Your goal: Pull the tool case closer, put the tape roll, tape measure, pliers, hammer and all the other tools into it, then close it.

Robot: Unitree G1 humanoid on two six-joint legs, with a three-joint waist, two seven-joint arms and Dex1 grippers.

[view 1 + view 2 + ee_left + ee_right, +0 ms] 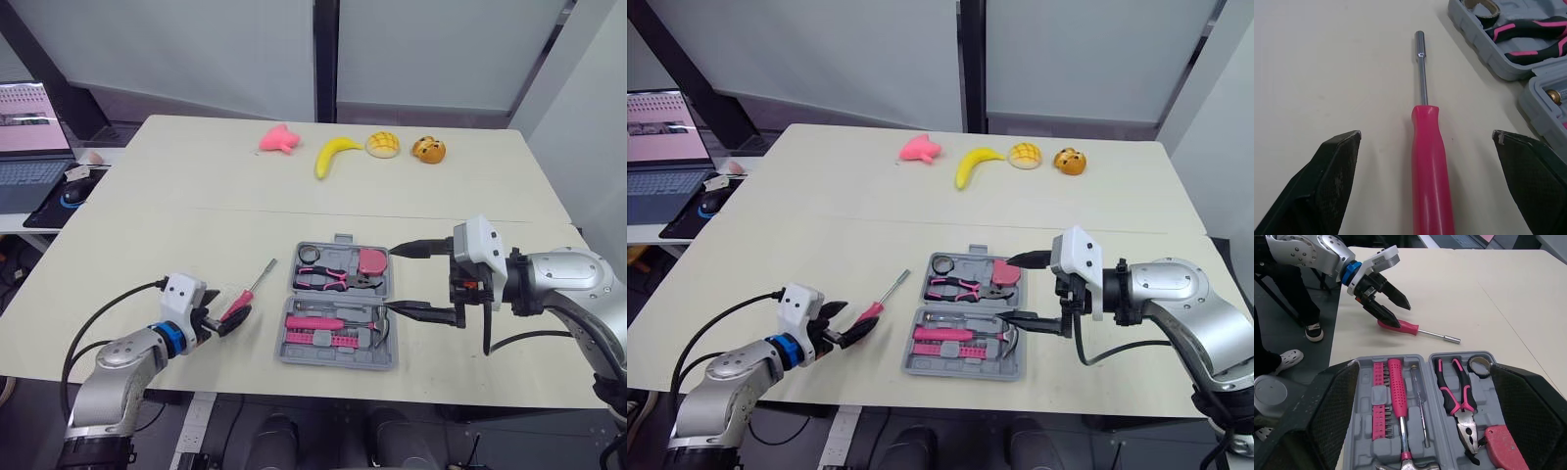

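Note:
The grey tool case point(377, 354) lies open at the table's front centre. In its far half are the tape roll point(310, 255), pink-handled pliers point(338, 280) and pink tape measure point(372, 260). The near half has the hammer point(328, 321) and a row of bits. A pink-handled screwdriver point(257, 284) lies on the table left of the case. My left gripper point(238, 319) is open, its fingers on either side of the screwdriver handle point(1430, 166) without closing on it. My right gripper point(388, 280) is open at the case's right edge, spanning both halves.
Along the far side of the table lie a pink toy point(279, 139), a banana point(335, 155), a bread bun point(382, 145) and an orange toy point(428, 149). A laptop point(29, 137) and mouse sit on a side desk at far left.

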